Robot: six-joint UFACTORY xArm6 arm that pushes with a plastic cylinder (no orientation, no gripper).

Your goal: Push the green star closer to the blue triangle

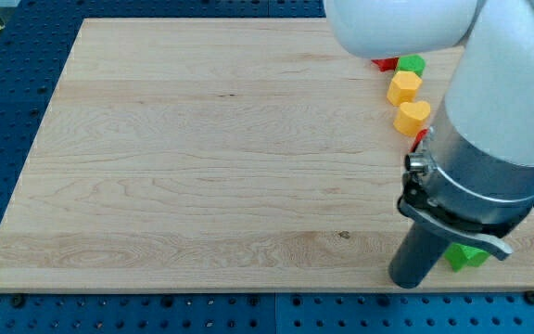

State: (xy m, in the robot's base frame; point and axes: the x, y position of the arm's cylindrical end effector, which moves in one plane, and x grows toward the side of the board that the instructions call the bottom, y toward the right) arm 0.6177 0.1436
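While the arm is blocking much of the surface (202, 167):
End effector: my tip (406, 281), a bare rod, grasping nothing.
Green star: green block (464, 256) sitting just right of my tip, shape unclear.
Blue triangle: not showing.
Progress: cannot judge; push seemingly pending.

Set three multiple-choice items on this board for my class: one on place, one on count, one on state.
1. Where is my tip? A) view's top left B) view's bottom right C) centre
2. How many yellow pieces show? A) one B) two C) four
3. The green block nearest my tip is: A) fully visible B) partly hidden by the arm C) stacked on yellow

Key: 1B, it stands just left of that green block; 2B, a yellow block and a yellow heart; 3B, the arm covers its top.
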